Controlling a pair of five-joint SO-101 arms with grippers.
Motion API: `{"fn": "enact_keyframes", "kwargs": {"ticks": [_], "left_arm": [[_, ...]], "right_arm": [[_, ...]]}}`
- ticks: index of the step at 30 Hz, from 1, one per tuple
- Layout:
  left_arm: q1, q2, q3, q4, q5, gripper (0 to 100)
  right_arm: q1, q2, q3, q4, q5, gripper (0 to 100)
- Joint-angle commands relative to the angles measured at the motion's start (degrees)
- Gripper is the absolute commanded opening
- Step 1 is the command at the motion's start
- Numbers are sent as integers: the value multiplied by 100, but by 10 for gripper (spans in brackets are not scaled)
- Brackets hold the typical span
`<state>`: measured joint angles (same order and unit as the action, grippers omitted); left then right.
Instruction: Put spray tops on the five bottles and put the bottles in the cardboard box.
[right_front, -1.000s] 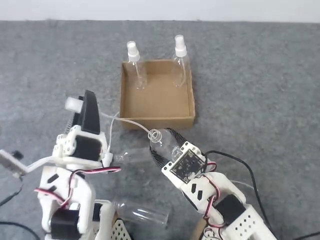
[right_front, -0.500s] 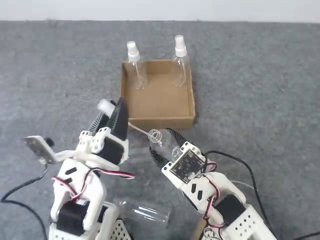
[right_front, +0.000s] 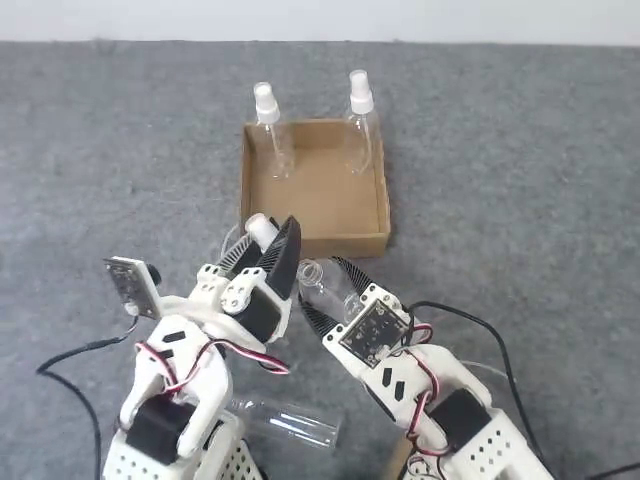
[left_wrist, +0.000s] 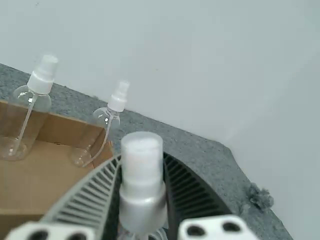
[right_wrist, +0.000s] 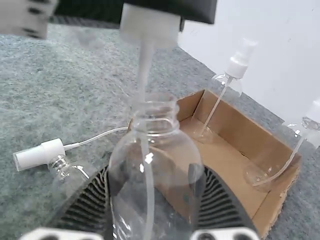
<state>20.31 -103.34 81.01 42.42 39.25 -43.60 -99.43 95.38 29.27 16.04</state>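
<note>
- The left gripper (right_front: 272, 236) is clamped on a white spray top (right_front: 260, 227), holding it just in front of the near wall of the cardboard box (right_front: 315, 243).
- In the left wrist view, the spray top sits upright between the two ribbed jaws, with its nozzle cap standing clear above them.
- The right gripper (right_front: 323, 284) is closed around a clear, uncapped bottle (right_wrist: 152, 165). It holds the bottle by the body with the open neck pointing up toward the spray top.
- In the right wrist view, the spray top's thin dip tube (right_wrist: 142, 75) runs down through the bottle's neck and into the body. The white cap itself sits above the rim and is not seated on it.
- The cardboard box lies open on the grey counter (right_front: 500, 150), just beyond both grippers.
- Two capped bottles stand upright against the box's far wall, one at the left corner (right_front: 272, 135) and one at the right corner (right_front: 360, 125).
- A third clear bottle (right_front: 290, 422) lies on its side on the counter, close to the base of the left arm.
- A loose spray top (right_wrist: 40, 152) lies on the counter with its tube trailing away. It is just beside the threaded neck of another bottle lying on its side (right_wrist: 62, 170).
</note>
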Motion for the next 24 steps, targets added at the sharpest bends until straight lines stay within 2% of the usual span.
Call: {"fn": "enact_keyframes", "kwargs": {"ticks": [1, 6, 11, 18, 24], "left_arm": [[211, -97, -22, 53, -202, 11], [580, -88, 22, 246, -290, 12], [607, -88, 127, 281, -316, 19], [615, -97, 31, 686, -448, 138], [615, -97, -620, 1292, -448, 145]], "right_arm": [[-22, -127, 114, -136, 62, 36], [-22, -127, 114, -127, 62, 36], [-22, -127, 114, -127, 62, 36], [-13, -127, 114, -119, 62, 36], [-13, -119, 123, -119, 62, 36]]}}
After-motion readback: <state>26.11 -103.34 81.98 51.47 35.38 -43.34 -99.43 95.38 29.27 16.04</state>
